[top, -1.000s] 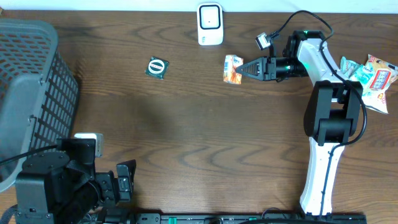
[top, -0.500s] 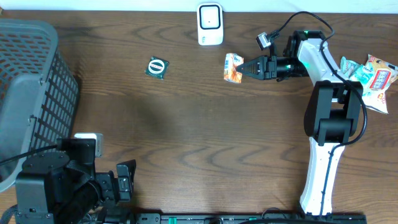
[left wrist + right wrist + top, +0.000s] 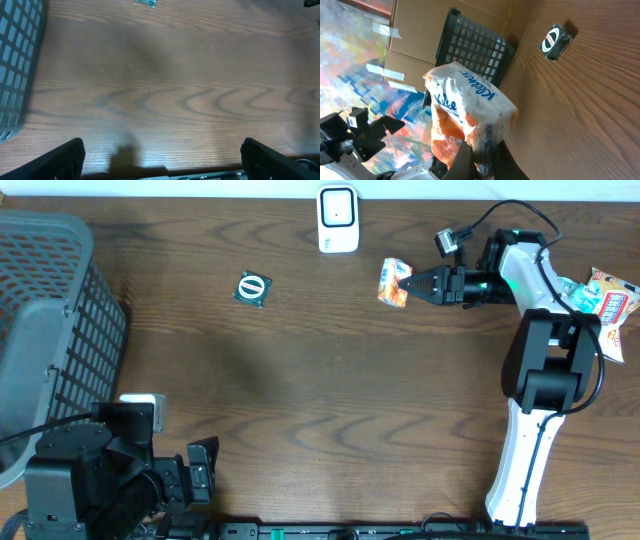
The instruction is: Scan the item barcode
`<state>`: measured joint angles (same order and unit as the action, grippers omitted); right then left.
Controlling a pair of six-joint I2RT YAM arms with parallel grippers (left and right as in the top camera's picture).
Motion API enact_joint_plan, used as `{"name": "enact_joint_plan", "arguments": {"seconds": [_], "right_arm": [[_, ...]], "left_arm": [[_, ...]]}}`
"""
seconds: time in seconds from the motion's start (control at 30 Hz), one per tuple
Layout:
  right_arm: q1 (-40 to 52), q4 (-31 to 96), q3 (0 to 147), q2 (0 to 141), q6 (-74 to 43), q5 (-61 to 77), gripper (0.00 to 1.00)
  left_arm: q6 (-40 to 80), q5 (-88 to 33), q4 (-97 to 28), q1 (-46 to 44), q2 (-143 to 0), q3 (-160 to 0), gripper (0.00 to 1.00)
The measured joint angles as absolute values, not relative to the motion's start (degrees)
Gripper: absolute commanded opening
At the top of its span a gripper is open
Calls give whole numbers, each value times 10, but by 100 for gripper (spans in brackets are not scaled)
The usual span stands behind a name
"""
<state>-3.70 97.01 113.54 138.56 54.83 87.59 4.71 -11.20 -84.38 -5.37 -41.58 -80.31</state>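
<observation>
Right now the right end effector (image 3: pixel 410 283) is clamped shut on one edge of the tissue pack (image 3: pixel 394 282). It seems to hold the pack just clear of the worktop (image 3: pixel 330 400), at the near side and a little to the right of the white scanner (image 3: pixel 338 218). The grip worries me most: in the wrist view the fingers (image 3: pixel 470 160) pinch only a soft fold of wrapper at the bottom of the pack, so the bulk hangs beyond them. A quick swing toward the scanner could make the pack swivel or slide out. I cannot spot a barcode on any face that shows, so the pack may well be presented wrong side on and give no read. Coming in too low or too close risks nudging the light-looking scanner, which stands near the far edge. The left end effector (image 3: pixel 161 150) hangs wide open over bare wood at the near left beside the basket (image 3: pixel 50 330), well out of the way. The small green packet (image 3: pixel 253 288) also lies clear, left of the scanner.
</observation>
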Motion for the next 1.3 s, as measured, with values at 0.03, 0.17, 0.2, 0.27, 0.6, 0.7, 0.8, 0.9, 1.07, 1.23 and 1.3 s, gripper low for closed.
{"name": "enact_joint_plan", "arguments": {"seconds": [0.03,0.17,0.2,0.27,0.6,0.7,0.8,0.9,1.07,1.23,1.3], "right_arm": [[-35,970,1135,1386,550,875,1],[-23,970,1135,1386,569,874,1],[-19,970,1135,1386,575,874,1],[-11,967,1135,1386,587,874,1],[29,921,1135,1386,609,874,1],[32,920,1135,1386,610,874,1],[31,916,1135,1386,610,874,1],[31,913,1135,1386,610,874,1],[31,911,1135,1386,610,874,1],[31,910,1135,1386,610,874,1],[31,910,1135,1386,610,874,1]], "left_arm": [[47,-112,-844,-54,-416,-803,98],[47,-112,-844,-54,-416,-803,98],[47,-112,-844,-54,-416,-803,97],[47,-112,-844,-54,-416,-803,98],[47,-112,-844,-54,-416,-803,98],[47,-112,-844,-54,-416,-803,98],[47,-112,-844,-54,-416,-803,98],[47,-112,-844,-54,-416,-803,98],[47,-112,-844,-54,-416,-803,98],[47,-112,-844,-54,-416,-803,98],[47,-112,-844,-54,-416,-803,98]]}}
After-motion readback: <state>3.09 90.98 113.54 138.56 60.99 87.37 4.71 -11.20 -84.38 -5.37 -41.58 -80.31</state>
